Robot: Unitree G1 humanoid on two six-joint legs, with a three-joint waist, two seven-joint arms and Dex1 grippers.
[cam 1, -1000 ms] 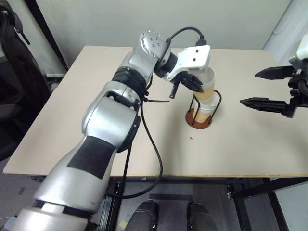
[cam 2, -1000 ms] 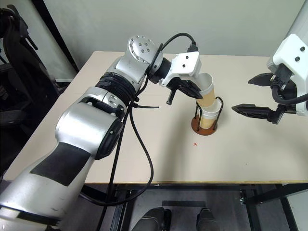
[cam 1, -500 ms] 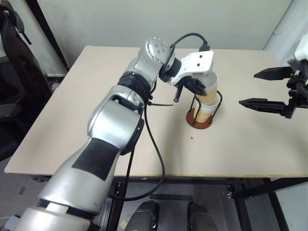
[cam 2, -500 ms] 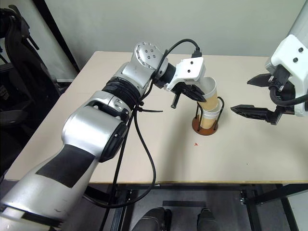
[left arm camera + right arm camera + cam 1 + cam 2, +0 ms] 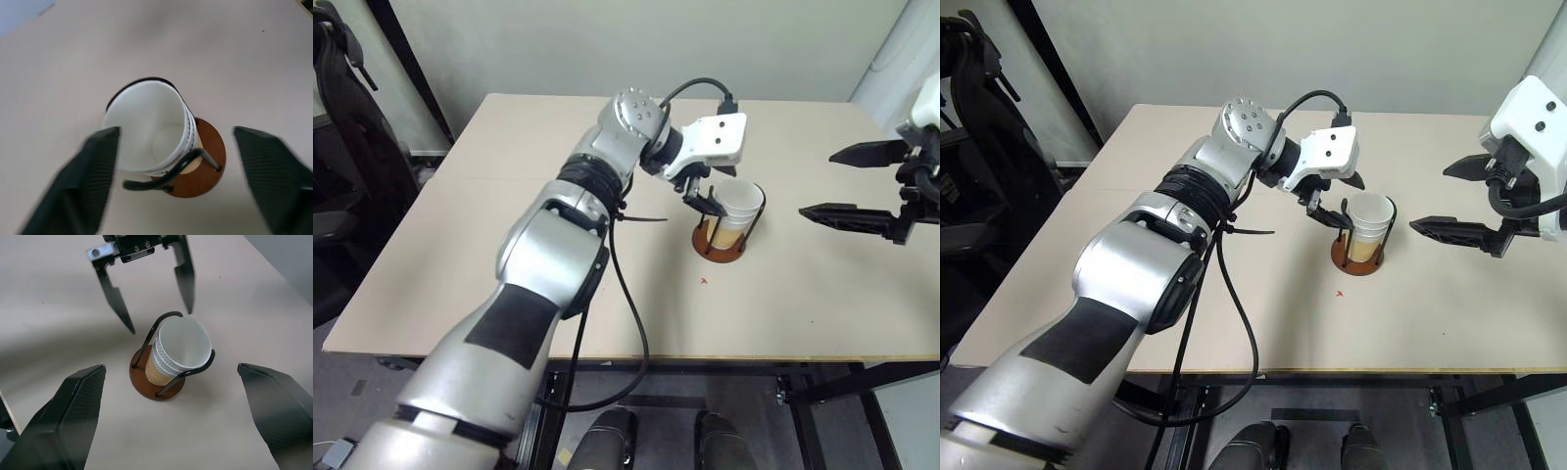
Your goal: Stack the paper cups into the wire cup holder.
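paper cups [image 5: 178, 355] nested in wire cup holder [image 5: 157, 382], loops keep stack upright | left end effector [image 5: 146, 289] spread, clear of rim | right end effector [image 5: 847, 181] spread, idle aside

Desk [image 5: 509, 225]: light beige top, dark metal frame beneath the near edge.
Red speck [image 5: 702, 281]: small mark on the desk, toward the near edge, about mid-width.
Chair [image 5: 337, 147]: black, on the floor off the desk's left edge.
Wall [image 5: 607, 39]: pale, plain, behind the far edge.
Floor [image 5: 342, 401]: grey, below the near left corner.
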